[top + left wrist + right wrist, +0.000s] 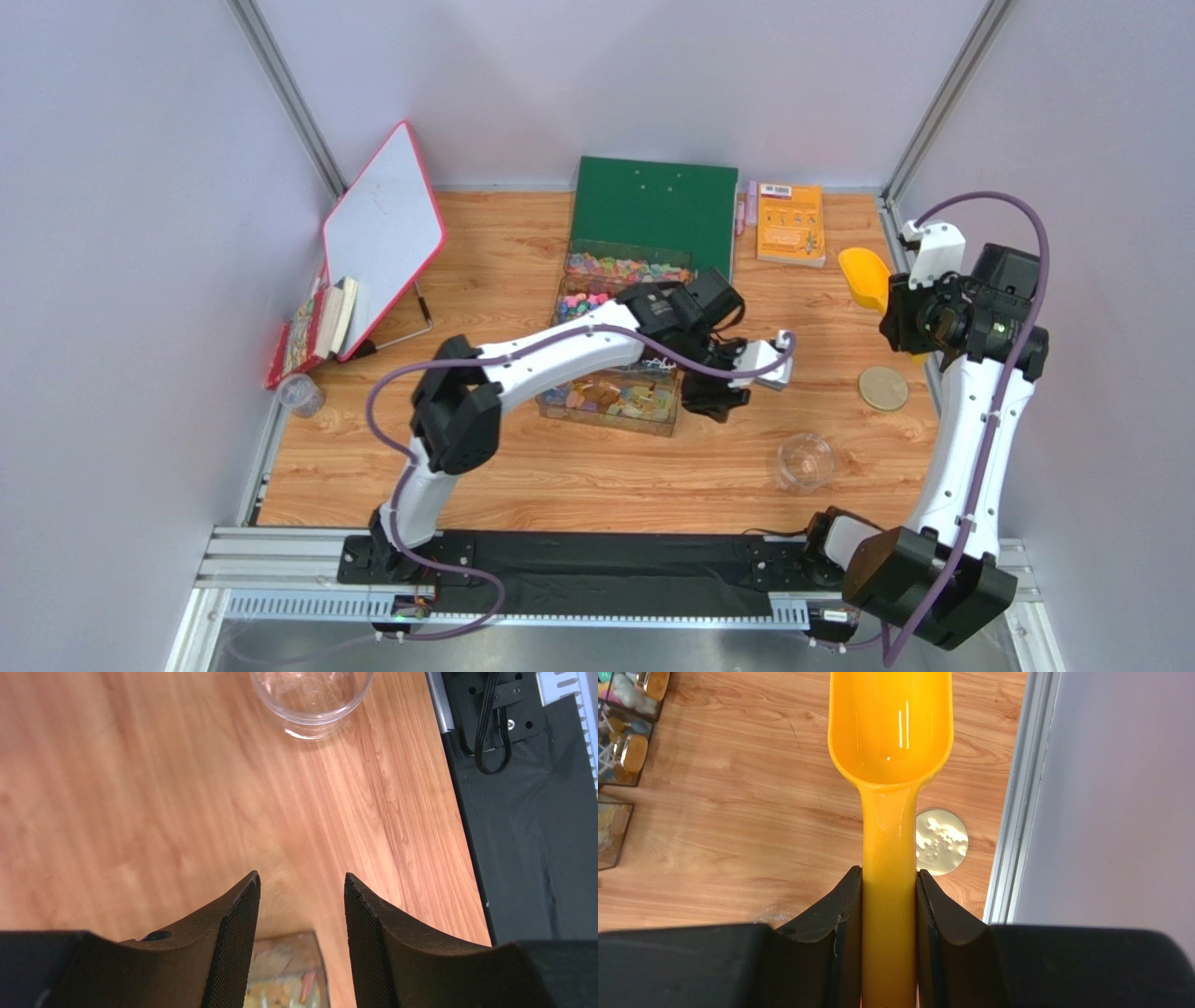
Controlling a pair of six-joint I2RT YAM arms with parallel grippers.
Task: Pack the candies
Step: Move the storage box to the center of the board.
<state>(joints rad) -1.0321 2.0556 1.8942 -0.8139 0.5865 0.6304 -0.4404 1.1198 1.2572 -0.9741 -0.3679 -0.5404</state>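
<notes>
The right fingers (840, 934) are pinching the handle of the yellow scoop (891, 735). Its bowl is pointing toward the top of the right wrist view and is carrying nothing. In the overhead view the scoop is hanging at the right of the frame. It is well apart from the candies (624, 263), which are lying in the clear compartment box (659, 420) at the centre, just below the green board (652, 203).

The left fingers (235, 941) are standing spread with nothing between them. They are hovering over the bare tabletop (105, 798), just beside the box's corner at the bottom of the left wrist view. The clear jar (312, 696) is sitting at the top of that view, and at the lower right of centre overhead. A round tan lid (884, 388) is lying on the tabletop between the scoop and the jar.

The step in hand is probably reaching for the clear jar with the left hand while the right holds the scoop. To scoop well after that, the right arm should be swinging left and coming in with the scoop's mouth tipped down into one compartment. It should be pushing along the compartment floor, not stabbing. The left forearm is lying across the middle of the box overhead, so it likely needs to be getting clear first, or bracing the box or the jar. A firm pinch will matter, since the handle is smooth and could twist under load. The full scoop should be travelling level to the jar.
</notes>
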